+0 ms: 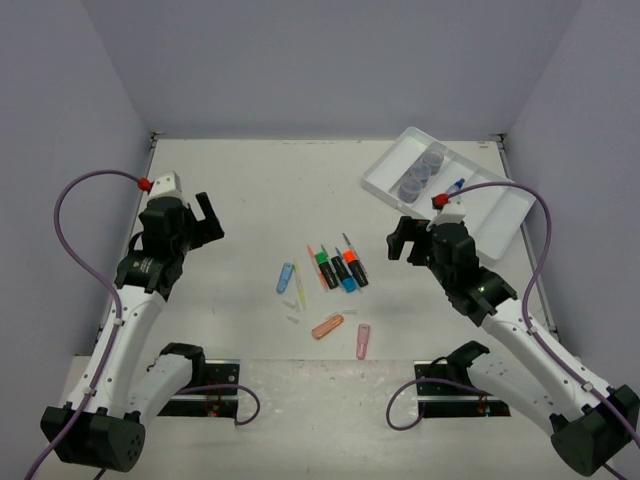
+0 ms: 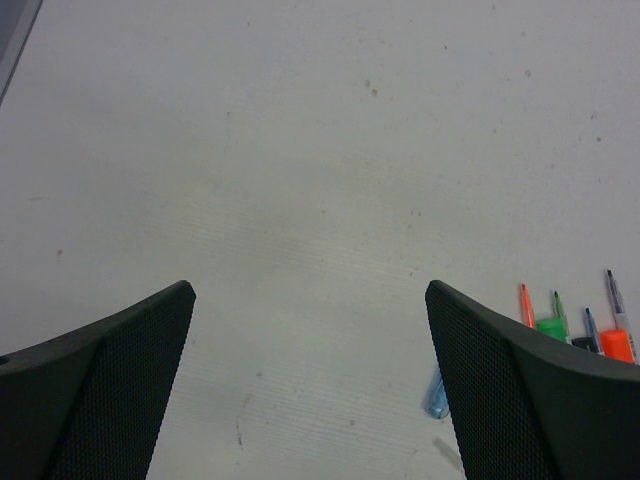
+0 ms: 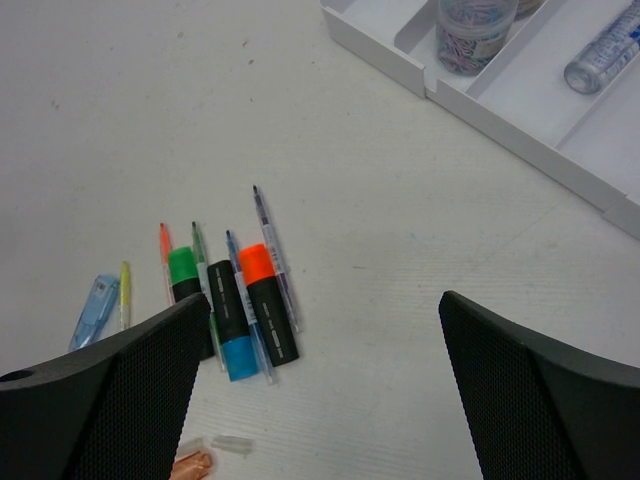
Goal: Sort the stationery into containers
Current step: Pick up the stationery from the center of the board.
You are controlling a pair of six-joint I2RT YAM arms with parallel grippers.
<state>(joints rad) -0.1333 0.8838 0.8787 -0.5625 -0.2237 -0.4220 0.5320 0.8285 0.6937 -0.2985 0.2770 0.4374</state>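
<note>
Your left gripper (image 1: pixel 208 218) hangs over bare table (image 1: pixel 250 190) on the left side, its fingers spread wide with nothing between them. Your right gripper (image 1: pixel 405 240) is spread just as wide and is also empty. It hovers right of centre, just on the near side of the white tray (image 1: pixel 500 218).

The loose stationery lies on the table between your two grippers, a little nearer to the arm bases than either. Three black highlighters (image 3: pixel 232 320) lie side by side, capped green, blue and orange from left to right, with thin pens (image 3: pixel 268 238) tucked among them. The orange-capped one is closest to your right gripper, just to its left. From your left gripper the whole group sits well apart, off to the right.

A blue capsule (image 1: pixel 286 277) lies left of the highlighters, with a thin yellow pen (image 1: pixel 299 297) beside it. Nearer still, an orange capsule (image 1: pixel 327 326) and a pink capsule (image 1: pixel 363 341) lie close together, the pink one to the right.

The tray sits at the far right, set at an angle. Three round pots (image 1: pixel 423 170) stand in a row in its second compartment from the left. In the next compartment lies what looks like a blue-capped pen (image 1: pixel 455 186), though it is small in your overhead view.
</note>
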